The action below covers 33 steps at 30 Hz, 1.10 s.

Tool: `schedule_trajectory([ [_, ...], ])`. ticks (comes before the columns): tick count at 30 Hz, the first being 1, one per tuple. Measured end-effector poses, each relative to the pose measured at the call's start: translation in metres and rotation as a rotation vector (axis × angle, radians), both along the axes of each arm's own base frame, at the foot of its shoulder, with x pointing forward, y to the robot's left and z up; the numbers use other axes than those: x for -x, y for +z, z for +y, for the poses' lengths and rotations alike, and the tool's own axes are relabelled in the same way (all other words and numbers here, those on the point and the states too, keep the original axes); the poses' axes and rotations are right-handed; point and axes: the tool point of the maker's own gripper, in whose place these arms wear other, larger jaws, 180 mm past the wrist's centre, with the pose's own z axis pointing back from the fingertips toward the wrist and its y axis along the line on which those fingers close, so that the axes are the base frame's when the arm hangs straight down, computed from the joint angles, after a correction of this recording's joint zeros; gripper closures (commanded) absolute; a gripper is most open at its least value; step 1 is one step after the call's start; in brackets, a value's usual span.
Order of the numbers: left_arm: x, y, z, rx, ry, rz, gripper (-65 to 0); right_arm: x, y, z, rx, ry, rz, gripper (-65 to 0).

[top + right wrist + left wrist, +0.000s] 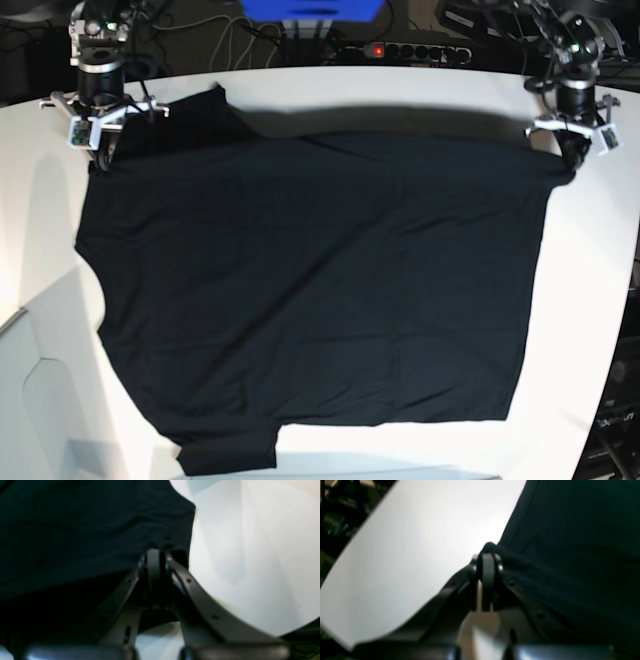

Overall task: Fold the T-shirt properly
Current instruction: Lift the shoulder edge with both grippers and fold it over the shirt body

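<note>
Left wrist view: the left claw [488, 555] is pinched together on a bunched corner of the black T-shirt [570, 555], whose cloth runs off to the right over the white desk [420, 542].

Right wrist view: the right claw [155, 557] is likewise clamped on a gathered edge of the T-shirt [87, 525], with bare desk [250, 555] to the right.

Base view: the T-shirt [320, 290] is spread out, only its near part flat on the desk [40, 260], its two far corners held up by the left claw [572, 150] and right claw [100, 150]. No print or tag shows.

Handling: the fabric appears soft, light and limp; it will sag and wrinkle between grips, so hold corners or hems and keep the span taut while carrying the far edge toward the near hem.
</note>
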Motion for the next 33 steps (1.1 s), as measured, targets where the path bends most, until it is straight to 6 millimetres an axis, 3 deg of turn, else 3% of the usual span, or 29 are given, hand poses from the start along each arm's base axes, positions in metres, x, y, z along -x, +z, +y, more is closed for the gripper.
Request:
schedule_trajectory([
  [12, -0.052, 0.027, 0.004, -0.041, -0.004, -0.106, 0.0, -0.058, 0.037, 0.008, -0.007, 0.049, -0.177, 0.0],
  [16, -0.078, 0.043, 0.004, -0.058, -0.003, -0.163, 0.0, -0.071, 0.046, 0.008, -0.006, 0.051, -0.215, 0.0],
  [19, -0.098, 0.048, -0.005, -0.068, -0.041, -0.182, 0.0, -0.085, 0.044, 0.007, -0.020, 0.042, -0.204, 0.0],
  [25, -0.117, 0.036, -0.017, -0.069, -0.079, -0.149, 0.0, -0.107, 0.033, -0.001, -0.030, 0.041, -0.156, 0.0],
  [29, -0.130, 0.030, -0.018, -0.037, -0.074, -0.153, 0.0, -0.123, 0.014, -0.004, -0.057, 0.041, -0.117, 0.0],
  [33, -0.137, 0.029, -0.011, -0.038, -0.073, -0.149, 0.0, -0.137, 0.010, -0.010, -0.043, 0.056, -0.112, 0.0],
])
